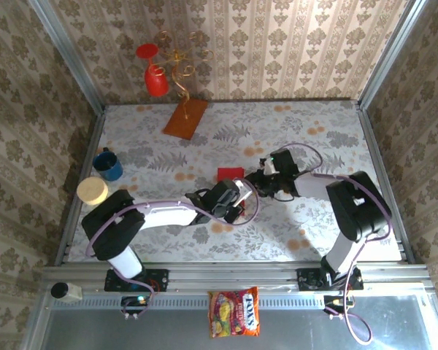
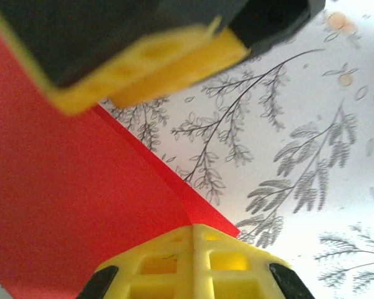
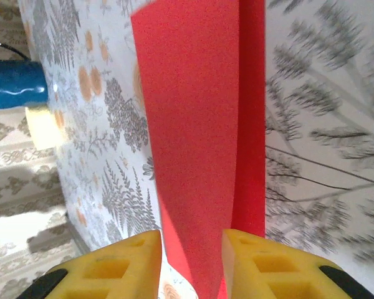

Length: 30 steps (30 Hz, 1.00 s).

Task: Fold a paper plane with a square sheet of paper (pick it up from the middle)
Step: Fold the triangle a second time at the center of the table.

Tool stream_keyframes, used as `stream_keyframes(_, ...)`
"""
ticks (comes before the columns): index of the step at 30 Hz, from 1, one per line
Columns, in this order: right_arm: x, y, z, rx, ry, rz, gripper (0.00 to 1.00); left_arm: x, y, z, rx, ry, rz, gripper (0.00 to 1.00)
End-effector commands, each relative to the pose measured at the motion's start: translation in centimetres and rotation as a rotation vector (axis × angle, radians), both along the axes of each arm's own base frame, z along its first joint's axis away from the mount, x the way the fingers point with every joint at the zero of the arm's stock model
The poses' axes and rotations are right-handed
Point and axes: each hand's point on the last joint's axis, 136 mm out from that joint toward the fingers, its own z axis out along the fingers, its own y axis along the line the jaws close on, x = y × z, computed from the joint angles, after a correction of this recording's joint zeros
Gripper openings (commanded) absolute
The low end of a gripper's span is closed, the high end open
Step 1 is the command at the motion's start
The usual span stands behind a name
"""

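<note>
Top external view: the red sheet of paper (image 1: pixel 231 173) is seen on the table (image 1: pixel 314 240), to the right of the blue mug (image 1: pixel 108 165) and well apart from it. It is shown as a small rectangle rather than a full square, so at least one fold is judged done. In the right wrist view a broad flap is seen beside a narrow strip of the same sheet, with a fold line between them, and the mug (image 3: pixel 15 84) is at far left. No sharp tip or dart shape is visible, so the nose and wing folds are judged left to do. On the sheet's side away from the mug, nearer the arm bases, the left gripper (image 1: pixel 236 197) is placed. In the left wrist view its yellow pads (image 2: pixel 174 246) are pressed together and the sheet's edge is run into their seam, so the sheet is taken as pinched. At the sheet's edge farthest from the mug the right gripper (image 1: pixel 254 178) is set. Its fingers (image 3: pixel 112 268) are held partly apart with the sheet between them, not clamped as far as can be told.
</note>
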Motion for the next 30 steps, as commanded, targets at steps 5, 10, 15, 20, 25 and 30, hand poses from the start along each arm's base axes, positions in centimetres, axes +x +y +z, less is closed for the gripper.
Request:
stream_keyframes(5, 0.6, -0.7, 1.9, -0.127, -0.037, 0.067, 0.23, -1.1, -1.3, 1.7, -0.116, 0.095, -0.04, 0.0)
stream_keyframes(10, 0.9, 0.7, 1.4, -0.148, -0.031, 0.125, 0.1, -1.2, -1.6, 1.4, -0.114, 0.109, -0.047, 0.0)
stream_keyframes(15, 1.2, 0.3, -0.2, -0.22, -0.014, 0.15, 0.01, -1.1, -1.9, 1.5, -0.116, 0.113, -0.052, 0.0)
stream_keyframes(20, 1.3, -0.6, -1.6, -0.278, 0.0, 0.156, 0.0, -1.0, -1.9, 1.5, -0.112, 0.115, -0.054, 0.0)
stream_keyframes(25, 1.2, -1.3, -2.9, -0.316, 0.022, 0.16, 0.0, -1.0, -2.0, 1.5, -0.115, 0.117, -0.053, 0.0)
stream_keyframes(30, 1.1, -1.6, -4.5, -0.345, 0.045, 0.179, 0.0, -1.0, -2.3, 1.7, -0.117, 0.123, -0.06, 0.0)
